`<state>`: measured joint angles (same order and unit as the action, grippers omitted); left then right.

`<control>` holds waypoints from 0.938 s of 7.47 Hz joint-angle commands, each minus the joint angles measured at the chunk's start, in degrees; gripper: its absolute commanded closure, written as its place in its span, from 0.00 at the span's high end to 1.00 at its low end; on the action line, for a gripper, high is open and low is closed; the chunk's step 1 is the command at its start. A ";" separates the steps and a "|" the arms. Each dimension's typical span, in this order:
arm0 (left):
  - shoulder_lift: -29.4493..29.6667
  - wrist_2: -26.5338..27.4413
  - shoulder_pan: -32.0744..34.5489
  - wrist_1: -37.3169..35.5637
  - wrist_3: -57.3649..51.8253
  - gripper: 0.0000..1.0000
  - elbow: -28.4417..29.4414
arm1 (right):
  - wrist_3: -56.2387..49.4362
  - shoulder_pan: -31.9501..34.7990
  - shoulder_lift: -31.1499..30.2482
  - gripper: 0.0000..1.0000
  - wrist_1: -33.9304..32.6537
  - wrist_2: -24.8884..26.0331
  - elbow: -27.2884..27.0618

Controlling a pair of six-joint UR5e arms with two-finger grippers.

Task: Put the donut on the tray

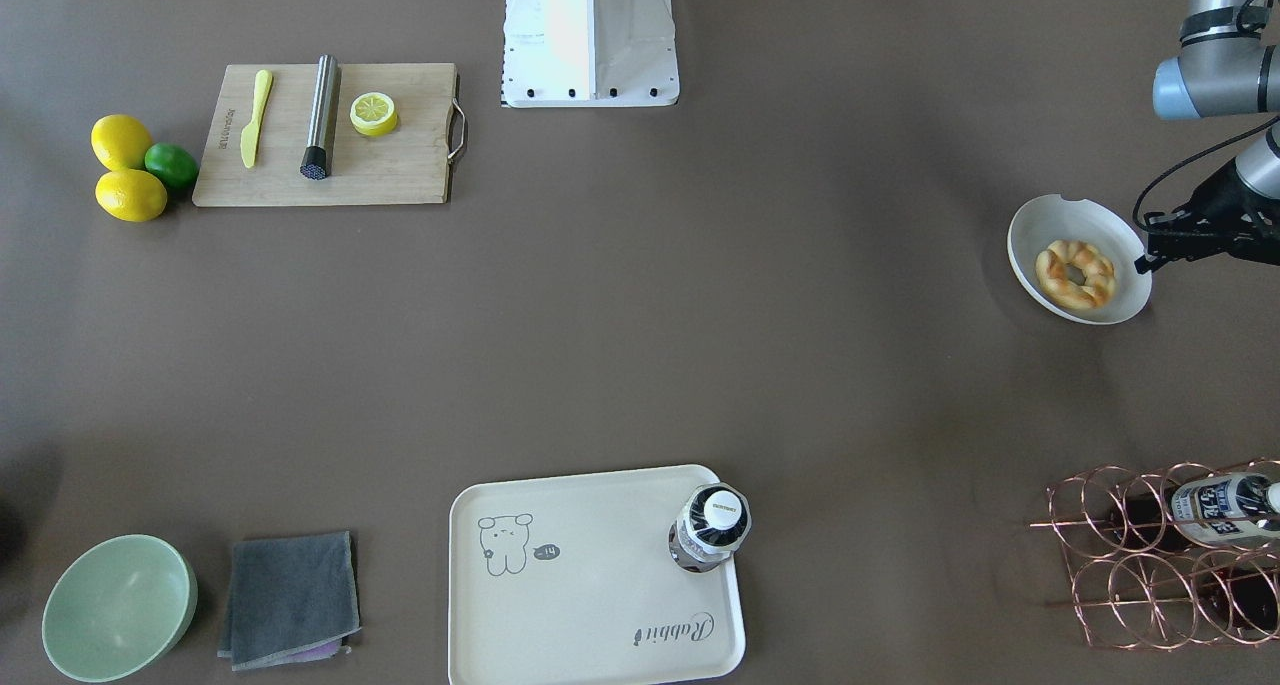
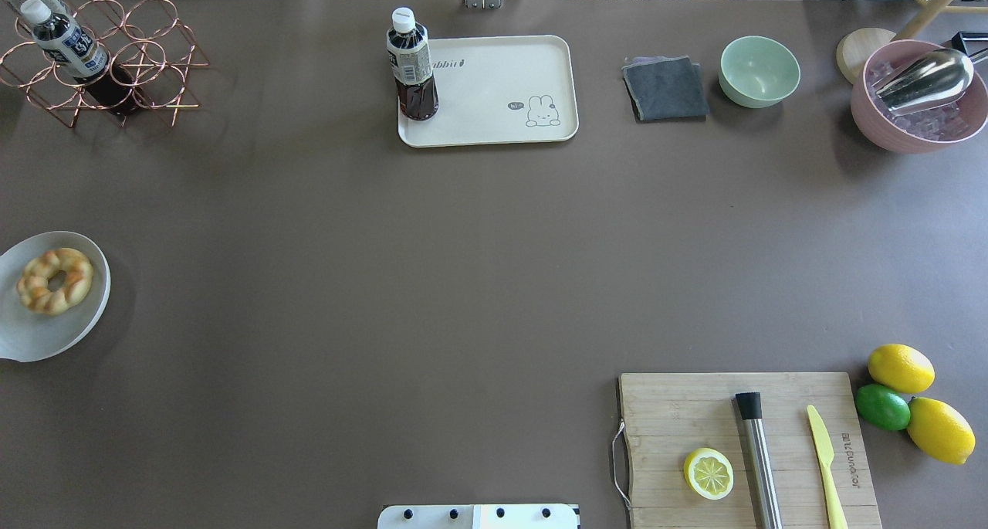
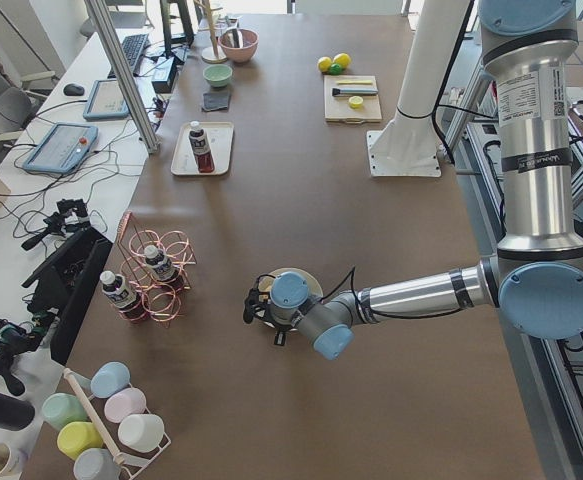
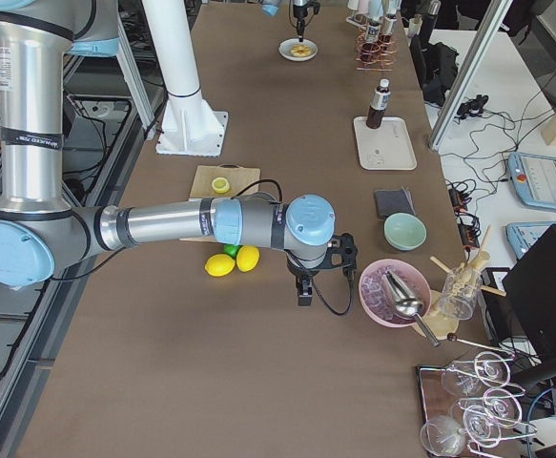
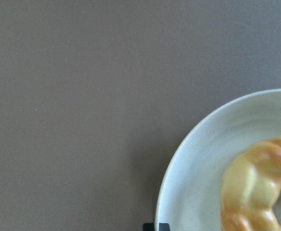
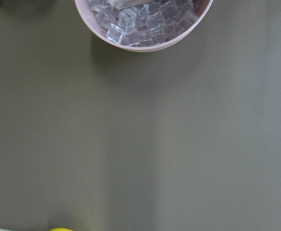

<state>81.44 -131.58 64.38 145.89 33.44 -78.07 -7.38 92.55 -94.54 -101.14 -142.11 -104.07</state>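
The donut [image 1: 1075, 273] lies in a white round bowl [image 1: 1045, 227] at the table's end on my left; it also shows in the overhead view [image 2: 54, 279] and the left wrist view [image 5: 256, 187]. My left gripper [image 1: 1145, 250] hovers just beside the bowl's rim, apart from the donut; it is nearly shut. The cream tray [image 1: 590, 585] [image 2: 494, 89] lies at the table's far edge, with a bottle on one corner. My right gripper [image 4: 304, 291] points down between the lemons and a pink bowl; I cannot tell its state.
A dark drink bottle [image 1: 710, 527] stands on the tray. A copper wire rack [image 1: 1170, 555] holds bottles. A cutting board [image 1: 325, 135] carries a lemon half, a knife and a metal tool. Also here are lemons and a lime [image 1: 169, 164], a green bowl [image 1: 118, 607], a grey cloth [image 1: 290, 597] and a pink ice bowl [image 2: 918, 96].
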 commanded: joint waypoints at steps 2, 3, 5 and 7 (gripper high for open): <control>0.82 -3.07 -0.22 -0.61 2.50 0.00 -2.08 | 0.18 -0.27 0.32 1.00 -0.02 0.08 -0.43; 0.91 -3.68 -0.22 -0.96 4.42 0.00 -4.00 | 0.44 -0.70 0.58 1.00 -0.02 0.08 -0.52; 3.88 -8.33 -0.22 -8.82 13.21 0.00 -13.46 | 7.34 -3.95 1.90 1.00 0.07 0.26 -3.23; 4.42 -8.61 -1.79 -9.92 19.34 0.00 -22.52 | 14.38 -7.37 3.57 1.00 0.24 0.17 -5.26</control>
<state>84.88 -139.51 64.04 137.69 46.63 -92.68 0.81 88.12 -92.42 -101.08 -141.91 -107.45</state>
